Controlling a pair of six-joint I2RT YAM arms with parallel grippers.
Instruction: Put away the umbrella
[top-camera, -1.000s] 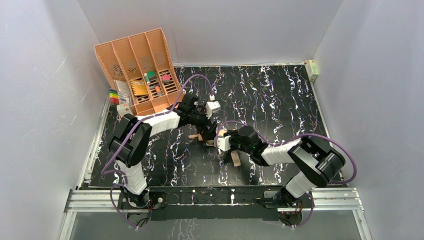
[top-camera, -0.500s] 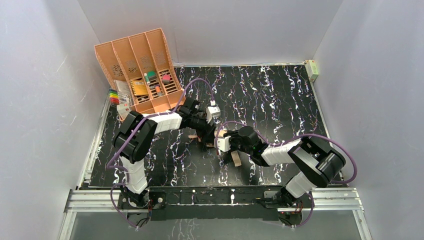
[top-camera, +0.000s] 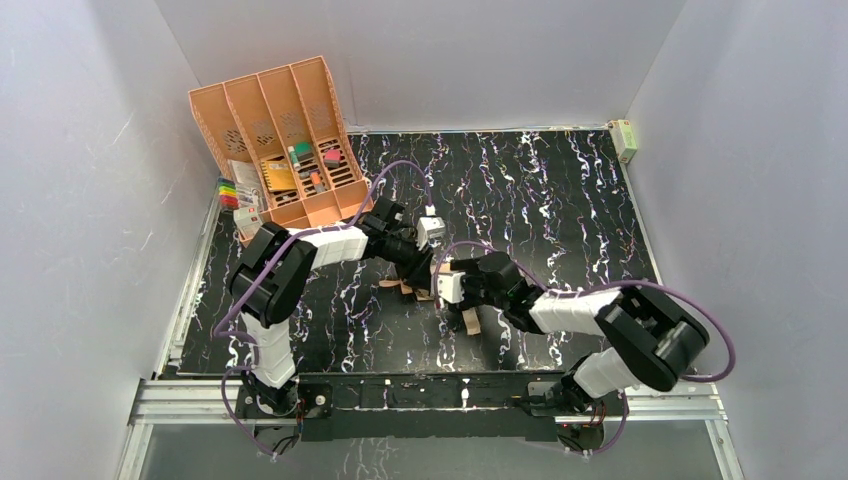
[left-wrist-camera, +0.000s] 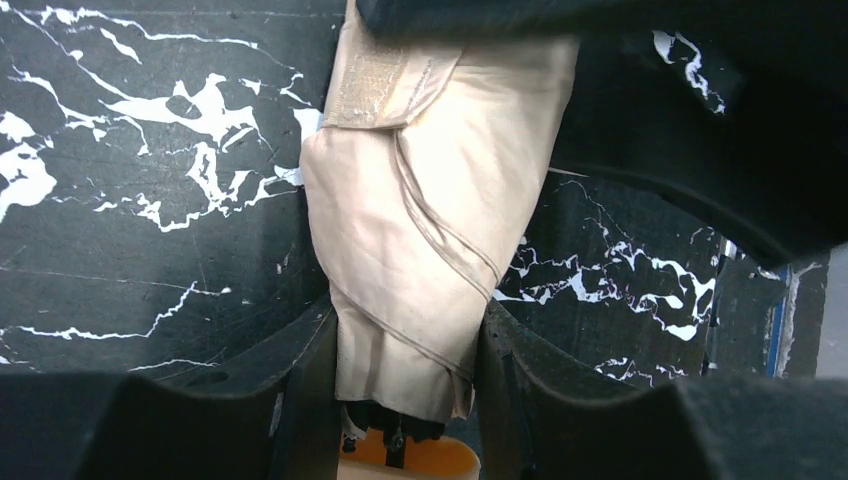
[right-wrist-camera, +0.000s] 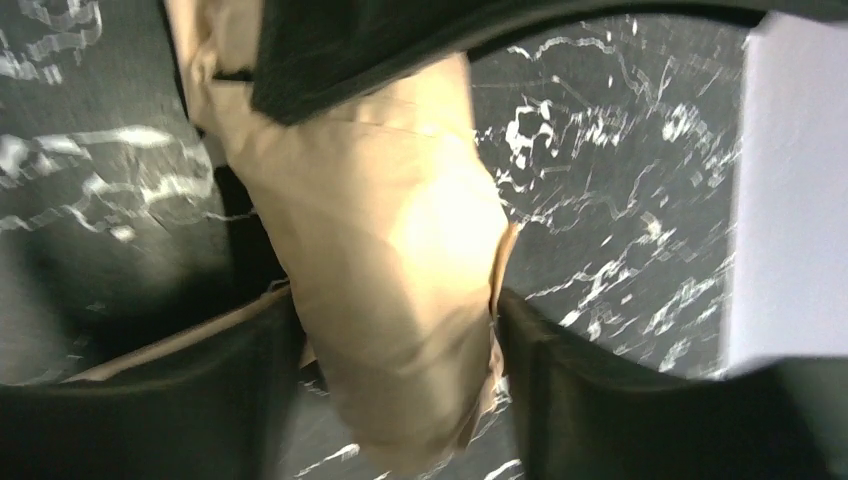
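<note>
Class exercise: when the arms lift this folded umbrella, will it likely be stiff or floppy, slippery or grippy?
Probably soft outside: the umbrella's fabric creases between the left fingers. Likely stiff lengthwise, given the dark frame at its end. Smooth sheen suggests it may slip.

The umbrella (left-wrist-camera: 420, 230) is plain pale peach-beige fabric with a dark frame end; the table (top-camera: 560, 200) is black, streaked with white marble-like veins. The organizer (top-camera: 210, 115) is orange-peach with slotted openwork walls — yellow, green and pink bits show in it, and the pack (top-camera: 228, 192) at its side is rainbow-striped. The arms (top-camera: 325, 243) are white shells over black joints with purple cables (top-camera: 400, 163) — the walls (top-camera: 420, 60) are pale grey.
</note>
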